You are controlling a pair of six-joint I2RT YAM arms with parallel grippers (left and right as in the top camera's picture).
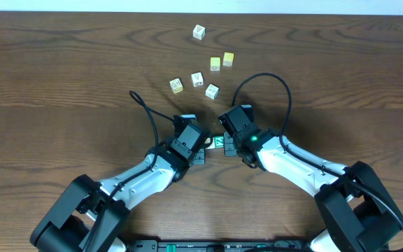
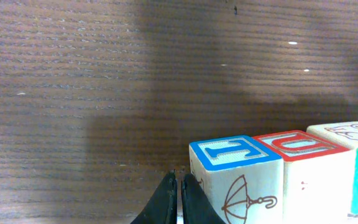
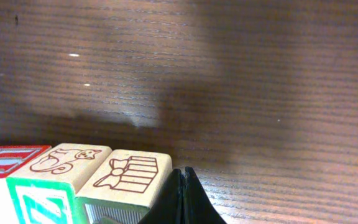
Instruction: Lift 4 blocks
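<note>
Left claw point(image 2: 179, 186), right claw point(image 3: 184, 178) closed tight — dark wood-grain table point(image 1: 47, 70) beneath.

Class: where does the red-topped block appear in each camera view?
Overhead: cannot be picked out.
Left wrist: red-topped block, lower right.
Right wrist: red-topped block, bottom-left edge.
Shared landmark: cream animal block, beside it in both wrist views.

A dark brown wooden table point(image 1: 61, 70) with wavy grain fills nearly the whole view, a pale strip point(image 1: 201, 4) running beyond its far edge, and even light from above leaves soft shadows and a few small bright glints on the wood.
</note>
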